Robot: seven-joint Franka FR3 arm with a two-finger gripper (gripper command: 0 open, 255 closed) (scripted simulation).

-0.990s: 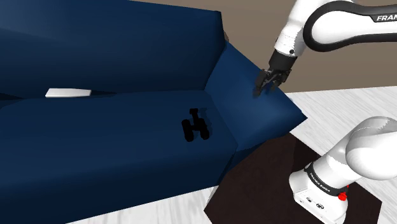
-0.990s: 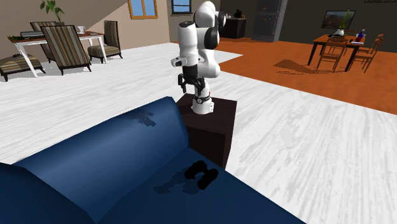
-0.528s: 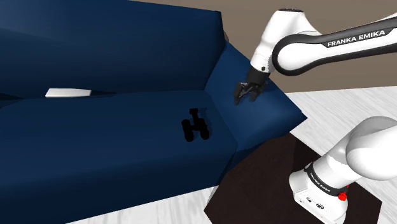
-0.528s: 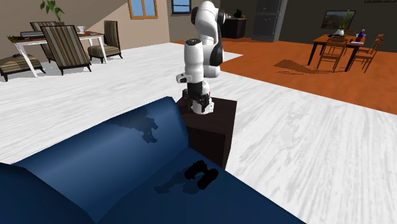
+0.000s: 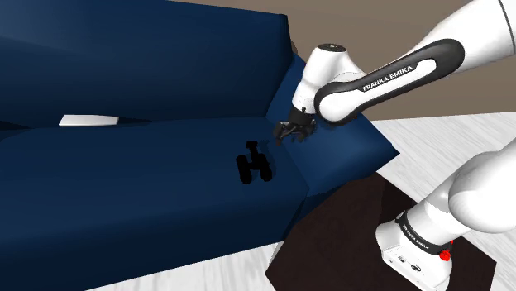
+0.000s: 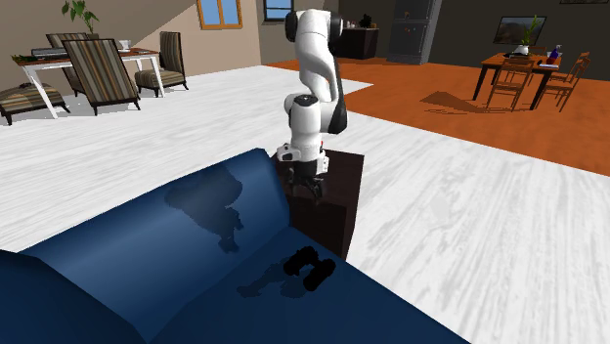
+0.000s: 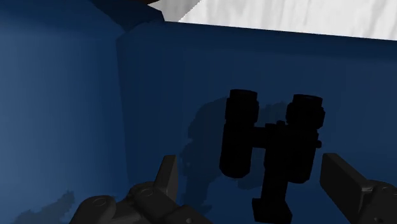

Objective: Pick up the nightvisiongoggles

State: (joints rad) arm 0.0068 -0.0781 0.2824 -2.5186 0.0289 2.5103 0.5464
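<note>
On the sofa seat, near the armrest: night-vision goggles. Above them, toward the armrest: end effector. Well apart at the shoulder view's left: 1 flat slab. Beside the armrest: stand.

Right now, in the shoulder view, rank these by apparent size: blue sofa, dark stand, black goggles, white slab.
1. blue sofa
2. dark stand
3. black goggles
4. white slab
</note>
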